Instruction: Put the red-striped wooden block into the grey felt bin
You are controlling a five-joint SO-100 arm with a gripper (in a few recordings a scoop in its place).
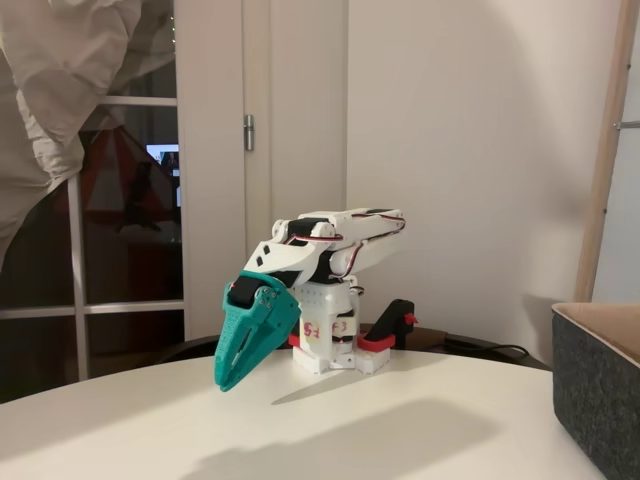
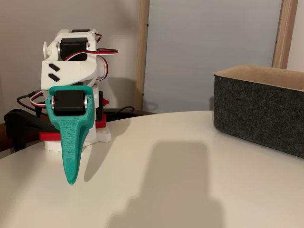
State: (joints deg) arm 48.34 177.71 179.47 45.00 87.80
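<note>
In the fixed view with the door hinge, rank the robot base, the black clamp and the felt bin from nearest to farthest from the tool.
From the tool:
1. Robot base, just right of it.
2. Black clamp, right of the base.
3. Felt bin, at the right edge.

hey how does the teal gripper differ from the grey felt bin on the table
The gripper is teal hard plastic, narrow and tapering to a point; the grey felt bin is dark felt, broad and box-shaped with a tan lining. The gripper hangs tilted above the table; the bin rests flat on it. The gripper is far smaller than the bin. The two stand apart.
</note>
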